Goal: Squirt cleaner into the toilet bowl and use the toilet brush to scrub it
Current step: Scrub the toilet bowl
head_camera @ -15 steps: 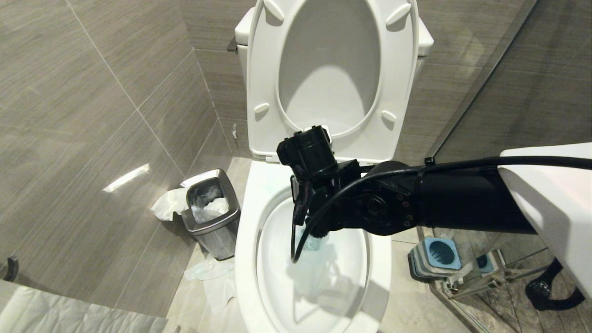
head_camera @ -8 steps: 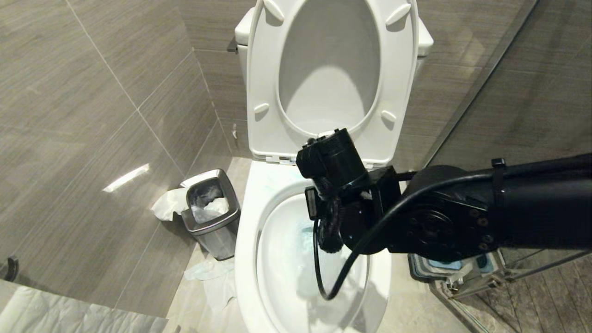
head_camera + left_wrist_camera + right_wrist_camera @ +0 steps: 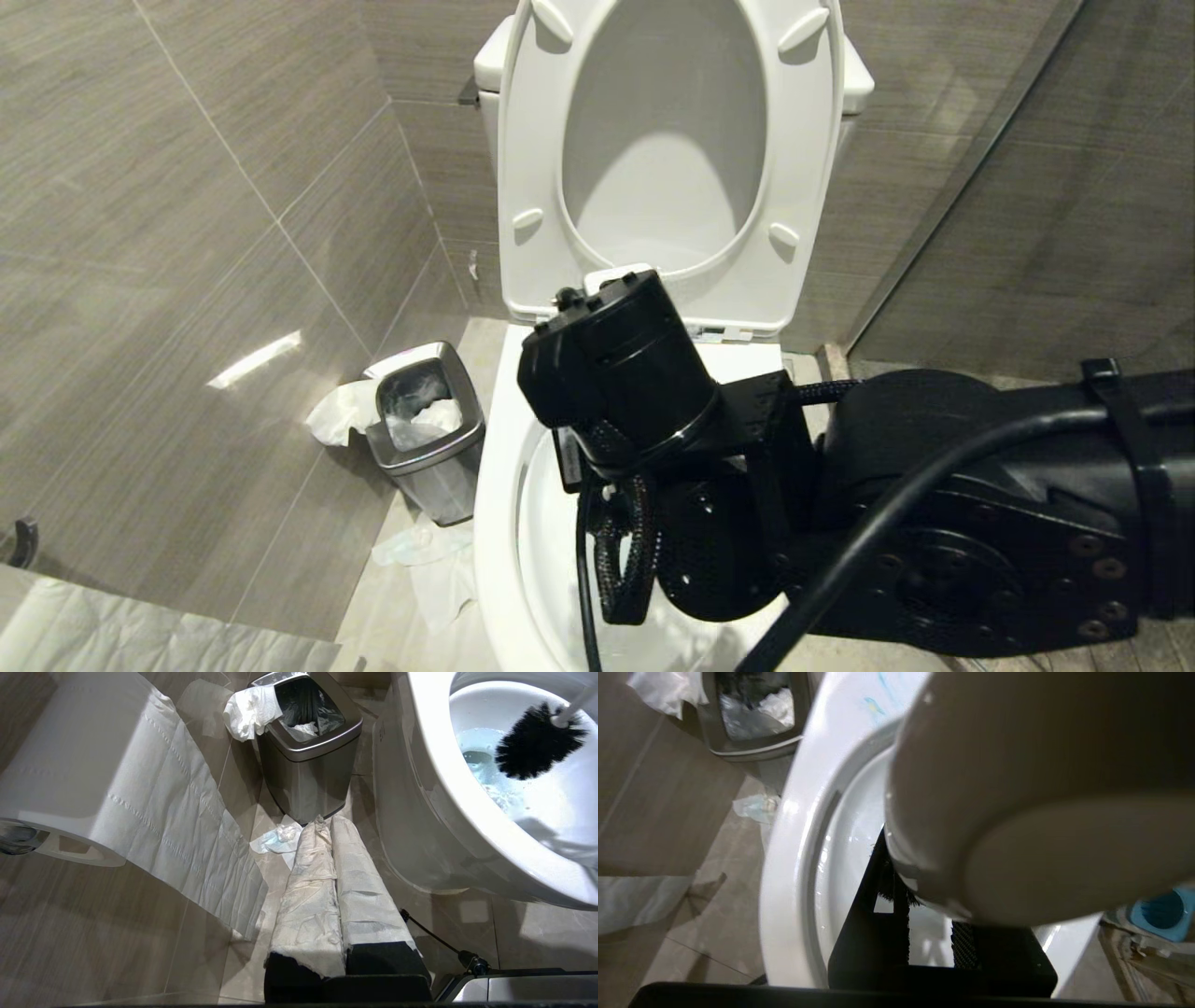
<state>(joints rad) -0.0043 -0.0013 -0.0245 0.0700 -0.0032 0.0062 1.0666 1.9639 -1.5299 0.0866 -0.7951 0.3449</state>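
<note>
The white toilet bowl (image 3: 495,523) stands with seat and lid raised. My right arm (image 3: 728,495) hangs over it and hides most of the basin. In the right wrist view my right gripper (image 3: 924,914) is shut on the toilet brush, whose white rounded handle (image 3: 1017,812) fills the picture. The left wrist view shows the toilet brush's black bristle head (image 3: 532,742) above the pale teal, foamy water of the cleaner (image 3: 481,765) inside the toilet bowl (image 3: 434,765). Teal streaks of cleaner (image 3: 874,703) mark the rim (image 3: 784,858). My left gripper (image 3: 327,826), white-wrapped, hangs shut and empty beside the toilet.
A square steel waste bin (image 3: 425,425) with paper hanging over its edge stands left of the toilet. Crumpled tissue (image 3: 420,551) lies on the floor. A toilet paper roll (image 3: 70,765) hangs by my left arm. The blue-topped brush holder (image 3: 1162,910) sits to the toilet's right.
My right arm has swung over the bowl and come nearer to the head camera. It now covers the water and the blue-topped holder. The left arm has not moved.
</note>
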